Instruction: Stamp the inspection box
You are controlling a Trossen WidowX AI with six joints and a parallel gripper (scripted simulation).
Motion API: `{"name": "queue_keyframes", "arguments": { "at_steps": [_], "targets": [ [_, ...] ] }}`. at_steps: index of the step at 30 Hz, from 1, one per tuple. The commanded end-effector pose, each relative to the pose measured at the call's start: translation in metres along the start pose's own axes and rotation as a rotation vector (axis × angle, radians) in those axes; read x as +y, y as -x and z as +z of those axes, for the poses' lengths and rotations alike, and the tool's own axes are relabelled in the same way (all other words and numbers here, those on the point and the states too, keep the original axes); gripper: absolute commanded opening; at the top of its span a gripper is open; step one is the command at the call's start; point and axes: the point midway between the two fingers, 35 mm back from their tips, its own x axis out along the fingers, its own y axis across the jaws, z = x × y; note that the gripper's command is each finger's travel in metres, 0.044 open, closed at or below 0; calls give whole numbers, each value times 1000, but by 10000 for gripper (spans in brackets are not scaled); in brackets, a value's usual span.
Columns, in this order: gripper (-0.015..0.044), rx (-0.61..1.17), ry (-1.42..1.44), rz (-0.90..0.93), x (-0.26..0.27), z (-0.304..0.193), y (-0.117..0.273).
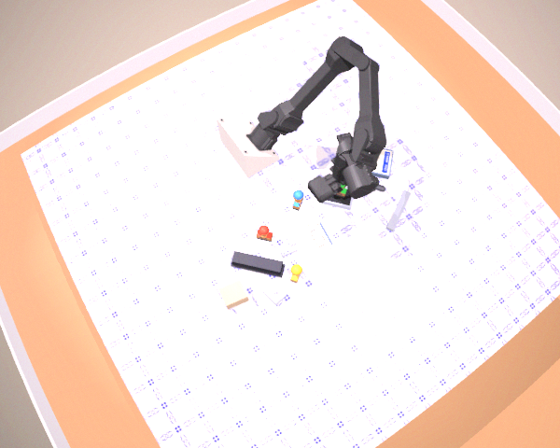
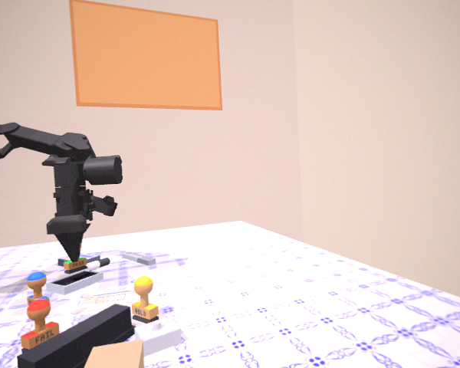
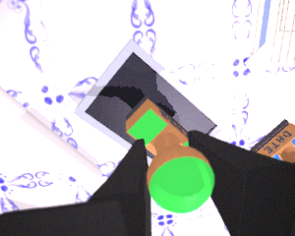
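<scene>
PASS stamp (image 1: pixel 343 189) (image 2: pixel 75 264) (image 3: pixel 181 183): held in the claw, green knob toward the wrist camera; lower left of the exterior frame, below center in the wrist frame, right of center in the top frame.
Gripper (image 1: pixel 341 186) (image 2: pixel 74 259) (image 3: pixel 166 143): partly closed, its dark fingers gripping the PASS stamp from both sides.
Ink pad (image 1: pixel 338 204) (image 2: pixel 77 283) (image 3: pixel 106 79): grey-rimmed black tray, just beside the stamp in the exterior frame; in the wrist frame the stamp's block overlaps its lower edge. Whether they touch, I cannot tell.
Card (image 1: pixel 326 232) (image 2: pixel 103 300) (image 3: pixel 287 34): near the pad, upper right of the wrist frame; its inspection box is too faint to read.
DATE stamp (image 1: pixel 298 198) (image 2: pixel 37 282) (image 3: pixel 284 142): blue-topped, upright, lower right of the wrist frame.
FAIL stamp (image 1: pixel 263 233) (image 2: pixel 40 321): red-topped, lower left of the exterior frame, beside the black bar (image 1: pixel 258 263) (image 2: pixel 75 340).
HOLD stamp (image 1: pixel 296 271) (image 2: pixel 143 297): yellow-topped, upright near the bar's end, below center in the top frame.
Marker (image 2: pixel 99 264) (image 3: pixel 64 138): white with a dark cap, lying behind the pad in the exterior frame.
Blue-and-white box (image 1: pixel 385 162): right of the arm's wrist in the top frame.
Grey bar (image 1: pixel 399 211) (image 2: pixel 139 257): lying flat, right of the pad in the top frame.
Tan block (image 1: pixel 233 294) (image 2: pixel 115 355): bottom edge of the exterior frame.
</scene>
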Motion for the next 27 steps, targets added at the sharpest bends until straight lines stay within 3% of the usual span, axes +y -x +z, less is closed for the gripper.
{"name": "queue_keyframes", "arguments": {
  "at_steps": [1, 27],
  "targets": [
    [0, -2, -5, 4, 0, -1, -3],
    [0, -3, 1, 9, 1, -2, -15]
  ]
}}
